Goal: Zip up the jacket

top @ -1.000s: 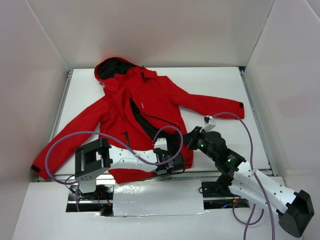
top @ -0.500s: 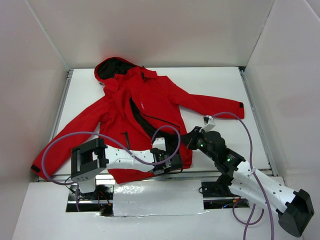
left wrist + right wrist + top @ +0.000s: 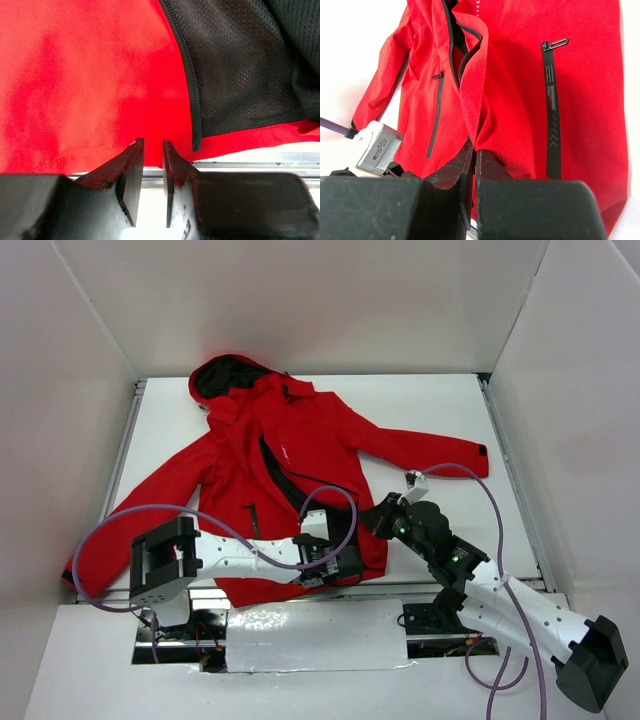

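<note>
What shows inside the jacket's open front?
Dark mesh lining shows inside the jacket, bordered by the black front zipper. Whatever lies beneath the lining is covered.

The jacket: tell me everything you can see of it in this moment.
The jacket, bright red shell fabric, lies front-up and unzipped on the white table, hood at the far side, sleeves spread. Black mesh lining shows beside the black front zipper. A slanted black pocket zipper is shut. The right gripper pinches a front edge near the hem; the left gripper sits at the hem, grip unclear.
</note>
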